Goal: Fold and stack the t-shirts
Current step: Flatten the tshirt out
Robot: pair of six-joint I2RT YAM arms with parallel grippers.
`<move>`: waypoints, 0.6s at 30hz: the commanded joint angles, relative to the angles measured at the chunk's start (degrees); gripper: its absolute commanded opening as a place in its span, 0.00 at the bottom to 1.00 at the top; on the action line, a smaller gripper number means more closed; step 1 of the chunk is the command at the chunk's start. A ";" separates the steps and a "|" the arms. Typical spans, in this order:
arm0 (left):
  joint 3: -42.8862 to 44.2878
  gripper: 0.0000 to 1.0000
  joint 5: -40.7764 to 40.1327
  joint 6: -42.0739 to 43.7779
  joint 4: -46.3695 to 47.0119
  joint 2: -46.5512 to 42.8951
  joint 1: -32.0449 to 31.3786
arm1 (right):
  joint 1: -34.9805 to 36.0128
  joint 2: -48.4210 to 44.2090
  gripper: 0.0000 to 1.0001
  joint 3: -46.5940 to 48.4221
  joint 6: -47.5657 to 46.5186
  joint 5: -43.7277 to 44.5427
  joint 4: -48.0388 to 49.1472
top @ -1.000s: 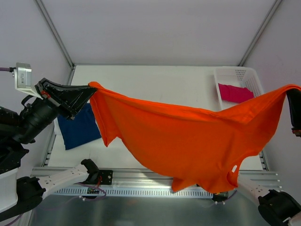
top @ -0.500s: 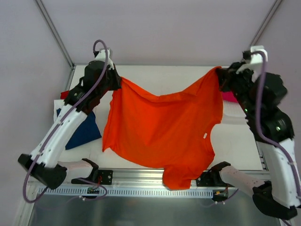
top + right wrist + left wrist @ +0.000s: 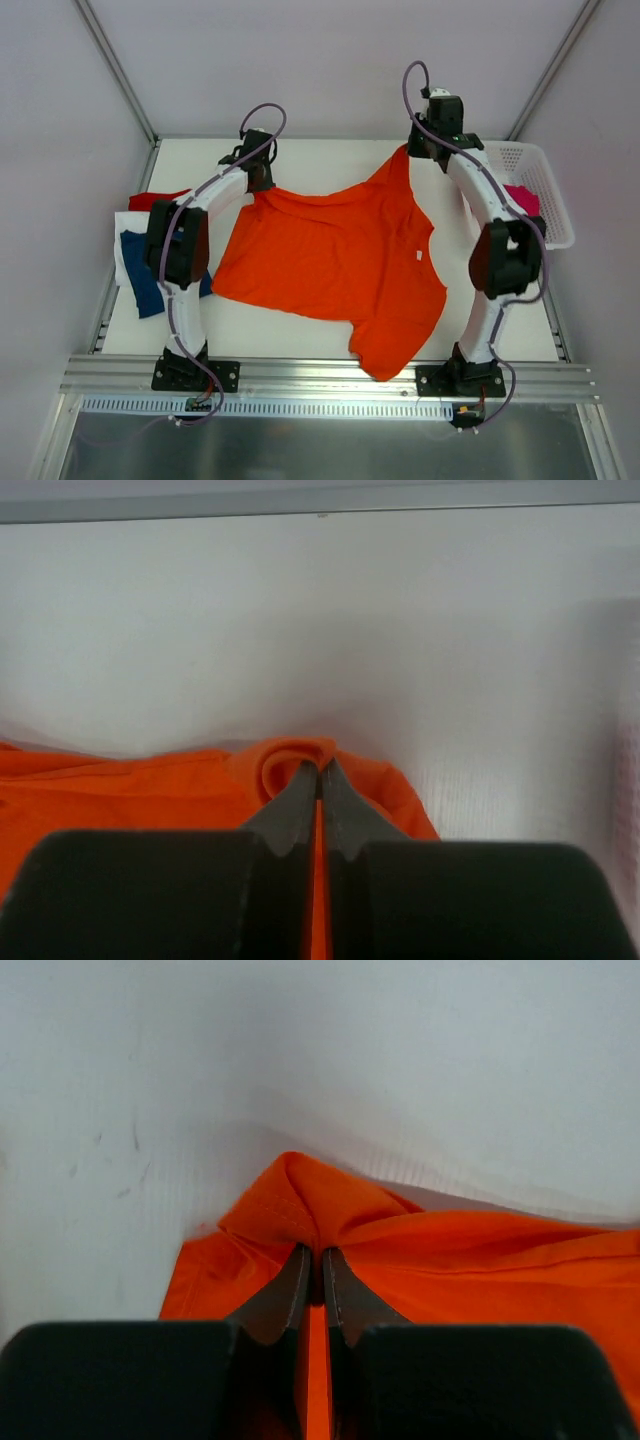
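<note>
Top external view: the orange t-shirt (image 3: pixel 330 255) lies spread in the middle of the table (image 3: pixel 330 160), and one sleeve reaches the near edge. The left gripper (image 3: pixel 262 180) holds its far left corner and the right gripper (image 3: pixel 412 150) holds its far right corner. In each wrist view the two fingers are pressed together on a small fold of orange cloth. At the left edge lie a navy t-shirt (image 3: pixel 140 285), a red t-shirt (image 3: pixel 160 200) and a white one between them. At the far right, a magenta t-shirt (image 3: pixel 522 198) lies in the mesh basket (image 3: pixel 520 157).
</note>
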 commanded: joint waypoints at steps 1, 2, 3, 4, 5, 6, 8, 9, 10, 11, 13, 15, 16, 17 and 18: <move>11.18 0.00 -2.90 2.30 3.67 6.45 1.28 | -0.43 8.18 0.00 12.84 1.59 -1.57 0.95; 12.88 0.00 -3.94 2.65 3.76 9.69 1.46 | -0.43 10.99 0.00 16.18 1.85 -2.01 -1.41; 16.37 0.00 -4.39 2.91 3.76 11.29 1.89 | -0.43 16.24 0.00 19.69 1.94 -1.75 -2.56; 18.32 0.00 -4.74 3.26 3.67 12.70 2.07 | -0.43 18.64 0.00 26.34 2.03 -1.49 -3.79; 20.43 0.00 -4.83 3.96 3.67 15.58 2.42 | -0.61 21.01 0.00 29.80 2.38 -1.05 -5.98; 22.54 0.00 -5.01 4.32 3.67 17.00 3.03 | -0.70 23.04 0.00 32.62 2.73 0.17 -6.35; 28.61 0.00 -5.01 5.20 3.67 20.77 3.65 | -0.79 26.74 0.00 37.12 3.78 2.80 -5.57; 31.85 0.00 -5.27 5.29 3.67 21.93 4.35 | -0.87 27.45 0.00 37.74 4.05 3.43 -4.87; 33.44 0.00 -5.27 5.46 3.58 24.03 4.62 | -0.87 27.89 0.00 37.31 4.31 4.48 -3.73; 34.94 0.00 -5.53 5.29 3.58 24.83 4.97 | -0.87 27.89 0.00 36.52 4.49 7.80 -1.54; 38.55 0.02 -5.89 5.46 3.58 26.68 5.85 | -0.87 28.59 0.07 35.72 4.75 10.54 -0.30; 41.27 0.44 -5.19 5.99 3.58 29.14 6.29 | -0.88 29.73 0.56 37.38 4.06 12.48 -0.73; 41.54 0.75 -5.97 6.43 3.58 29.93 6.47 | -0.79 30.43 0.68 37.91 3.27 13.18 -1.43; 41.63 0.99 -6.93 6.52 3.58 30.11 6.38 | -0.70 30.53 0.76 38.01 2.39 15.63 -1.61; 40.76 0.99 -9.20 6.61 3.50 29.94 6.38 | -0.52 30.36 0.87 37.57 1.34 16.61 -1.61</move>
